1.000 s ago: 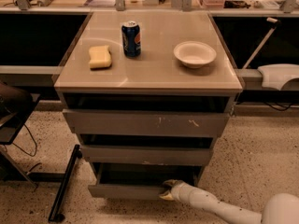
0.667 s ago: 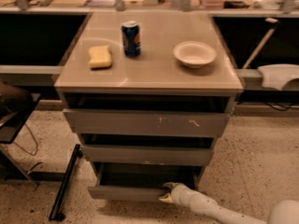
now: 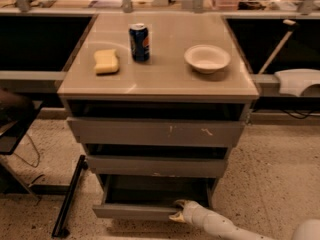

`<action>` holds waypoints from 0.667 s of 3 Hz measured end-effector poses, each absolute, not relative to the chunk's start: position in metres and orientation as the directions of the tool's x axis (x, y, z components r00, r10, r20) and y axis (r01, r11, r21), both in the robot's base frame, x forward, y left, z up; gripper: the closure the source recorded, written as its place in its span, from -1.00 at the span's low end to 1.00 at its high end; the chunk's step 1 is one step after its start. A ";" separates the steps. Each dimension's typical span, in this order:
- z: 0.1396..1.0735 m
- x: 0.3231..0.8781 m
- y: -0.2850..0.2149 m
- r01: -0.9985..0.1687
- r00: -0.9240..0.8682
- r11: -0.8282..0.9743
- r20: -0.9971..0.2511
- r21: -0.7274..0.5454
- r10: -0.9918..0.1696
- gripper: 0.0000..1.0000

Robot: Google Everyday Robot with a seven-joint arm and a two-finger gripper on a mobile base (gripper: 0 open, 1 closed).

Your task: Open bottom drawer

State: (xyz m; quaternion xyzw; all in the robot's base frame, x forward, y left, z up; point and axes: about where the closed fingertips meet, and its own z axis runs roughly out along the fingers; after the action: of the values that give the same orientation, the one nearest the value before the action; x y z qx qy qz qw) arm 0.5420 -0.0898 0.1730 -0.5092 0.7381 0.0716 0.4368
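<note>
gripper (image 3: 176,210) narrow, clamped on right end of bottom drawer (image 3: 135,212) front; open drawer box stretches left of it.

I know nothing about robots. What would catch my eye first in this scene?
Most likely the white robot arm reaching in from the bottom right, with its gripper at the front edge of the bottom drawer. That drawer stands partly pulled out of the grey cabinet. On top of the cabinet sit a yellow sponge on the left, a blue soda can in the middle and a white bowl on the right.
</note>
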 end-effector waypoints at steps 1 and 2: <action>0.178 0.540 -0.091 -0.814 -0.100 0.471 -0.718 -0.339 -0.689 1.00; 0.173 0.526 -0.093 -0.810 -0.112 0.485 -0.725 -0.329 -0.680 1.00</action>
State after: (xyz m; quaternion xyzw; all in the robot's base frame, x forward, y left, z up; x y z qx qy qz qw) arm 0.5259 -0.0934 0.1730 -0.5021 0.7420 0.0745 0.4379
